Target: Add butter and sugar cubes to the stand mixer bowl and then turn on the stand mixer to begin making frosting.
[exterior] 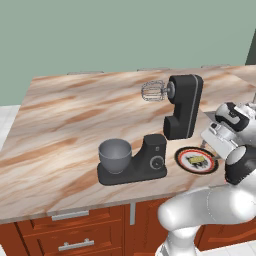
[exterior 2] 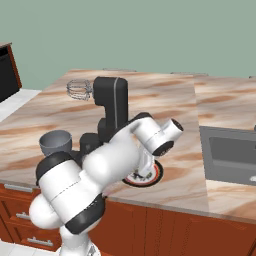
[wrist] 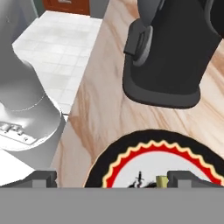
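Legible text, labels, brands, numbers: none recorded. The plate [exterior: 186,153] carried dark marks at its centre, too blurred to read. The mixer [exterior: 182,107] dial [exterior: 157,162] bore no readable figures. Faint embossed marks on the robot's body could not be made out.

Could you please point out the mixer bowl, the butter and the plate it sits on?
mixer bowl [exterior: 114,154], left base view, inner wall.
butter [exterior: 197,160], left base view, top of the block.
plate [exterior: 182,154], left base view, red rim.

A round dark plate [exterior: 184,153] (red scalloped rim) lies on the marble counter [exterior: 65,120]; a sink [exterior 2: 229,155] sits in it.
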Tool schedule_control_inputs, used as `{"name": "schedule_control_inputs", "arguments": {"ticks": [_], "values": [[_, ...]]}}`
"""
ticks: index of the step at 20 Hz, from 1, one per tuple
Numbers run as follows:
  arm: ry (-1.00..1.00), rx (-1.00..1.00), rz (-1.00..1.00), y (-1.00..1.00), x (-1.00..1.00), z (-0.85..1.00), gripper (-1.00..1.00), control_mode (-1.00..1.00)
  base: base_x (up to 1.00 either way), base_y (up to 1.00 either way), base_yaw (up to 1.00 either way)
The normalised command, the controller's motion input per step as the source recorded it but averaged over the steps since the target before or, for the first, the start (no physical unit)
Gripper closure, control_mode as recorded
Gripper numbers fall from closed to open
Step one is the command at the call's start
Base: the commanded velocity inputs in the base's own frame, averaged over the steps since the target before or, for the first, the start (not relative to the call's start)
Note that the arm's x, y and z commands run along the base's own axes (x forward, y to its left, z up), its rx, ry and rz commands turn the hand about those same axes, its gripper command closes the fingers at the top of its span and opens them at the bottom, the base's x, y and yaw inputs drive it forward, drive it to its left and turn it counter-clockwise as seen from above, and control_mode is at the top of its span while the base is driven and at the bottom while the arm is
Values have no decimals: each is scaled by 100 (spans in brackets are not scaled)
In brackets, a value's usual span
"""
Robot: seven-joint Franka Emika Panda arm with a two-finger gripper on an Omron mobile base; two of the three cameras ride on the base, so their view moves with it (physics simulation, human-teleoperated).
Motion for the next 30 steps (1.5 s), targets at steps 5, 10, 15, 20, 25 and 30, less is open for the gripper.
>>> {"name": "schedule_control_inputs", "arguments": {"ticks": [5,10,15,20,25,30], "values": [[0,0,0,-17,44,-38,-100,-100,0,0,0],[0,0,0,-14,41,-29,-100,-100,0,0,0],[0,0,0,-8,32,-33,-100,-100,0,0,0],[0,0,0,-11,35,-37,-100,-100,0,0,0],[0,0,0,-15,18,-36,-100,-100,0,0,0],[3,0,0,-5,4,-42,100,-100,0,0,0]]}}
